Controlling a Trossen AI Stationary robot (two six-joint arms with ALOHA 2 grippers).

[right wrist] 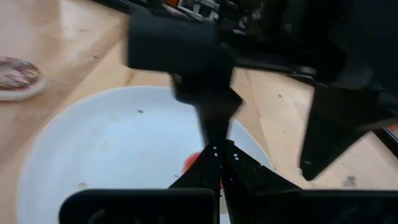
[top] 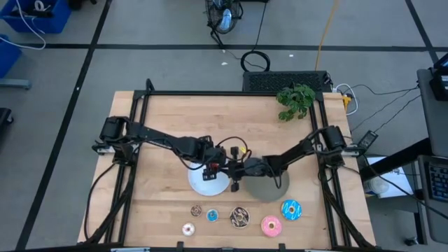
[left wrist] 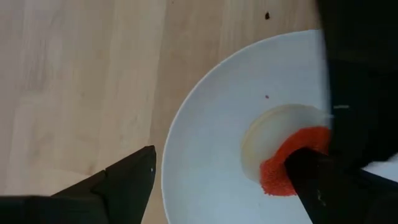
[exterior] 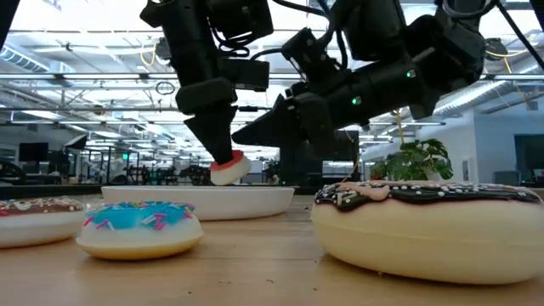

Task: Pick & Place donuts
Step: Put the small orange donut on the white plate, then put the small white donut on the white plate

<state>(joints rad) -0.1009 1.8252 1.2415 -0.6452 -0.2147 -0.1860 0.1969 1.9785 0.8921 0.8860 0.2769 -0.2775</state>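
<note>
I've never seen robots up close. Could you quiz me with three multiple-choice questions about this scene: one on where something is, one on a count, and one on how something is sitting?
1. Where is the red donut?
A. Over the white plate
B. On the grey plate
C. In the row with the other donuts

2. How many donuts lie on the bare table?
A. Three
B. Six
C. Nine

3. How does the red donut sit?
A. Flat on the wood
B. Tilted at a gripper's tip
C. Stacked on a blue donut

Answers:
1. A. The red donut is just above the rim of the white plate.
2. B. The high view shows six on the table, from the pale pink donut to the blue sprinkled donut.
3. B. It leans at the tip of the left gripper, and the right gripper is close beside it.
</note>
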